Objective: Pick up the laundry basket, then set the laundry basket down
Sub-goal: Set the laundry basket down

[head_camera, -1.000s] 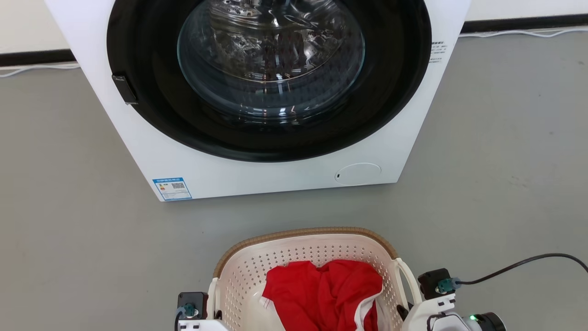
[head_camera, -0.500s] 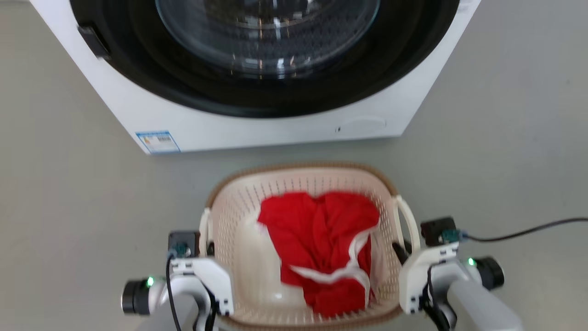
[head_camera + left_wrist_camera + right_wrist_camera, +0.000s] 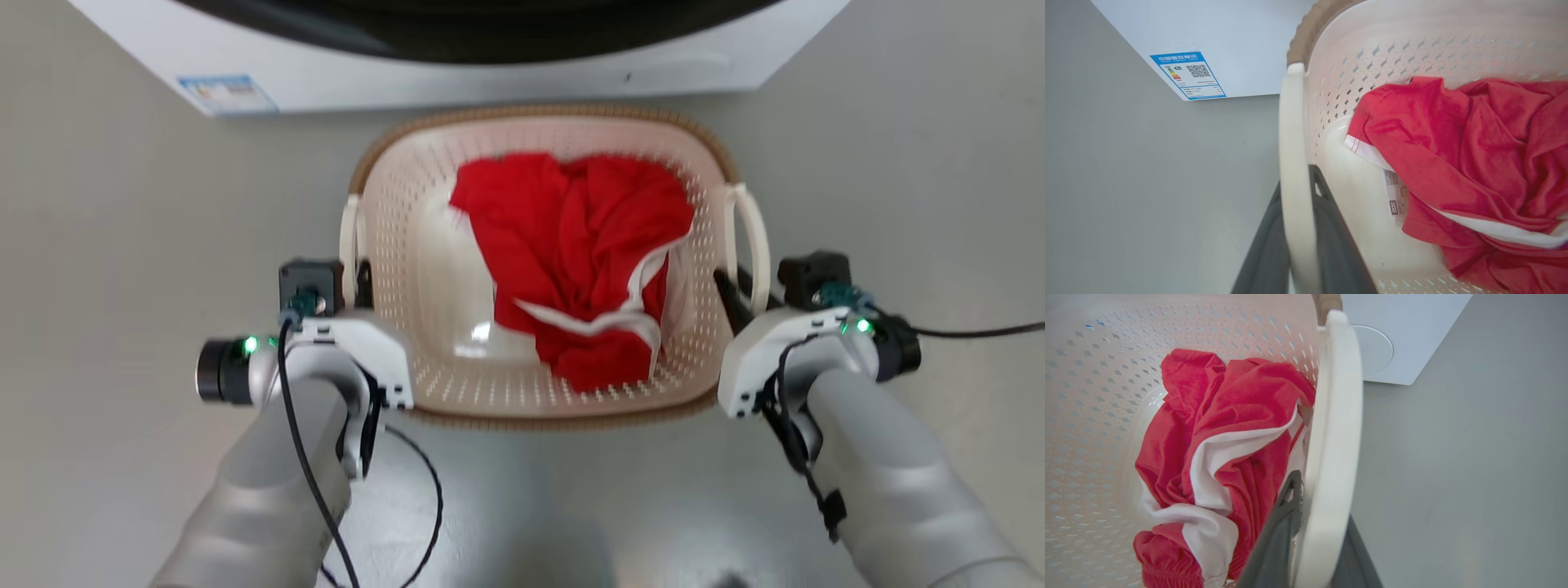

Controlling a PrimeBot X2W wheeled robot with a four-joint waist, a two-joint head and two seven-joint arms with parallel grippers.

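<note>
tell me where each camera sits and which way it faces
Head view: on the head, facing steeply down at the laundry basket; left gripper, right gripper and forearms show.
Left wrist view: on that wrist, facing along its dark fingers clamping the left handle.
Right wrist view: likewise, fingers on the right handle.
Both wrist views share the red garment.

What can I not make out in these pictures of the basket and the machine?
Head view: the top edge cuts off the washing machine above its lower panel; its blue label is blurred.
All views: the laundry basket hides its own underside, so floor contact is unclear.
Left wrist view: the sewn tag of the red garment has print too small to read.
</note>
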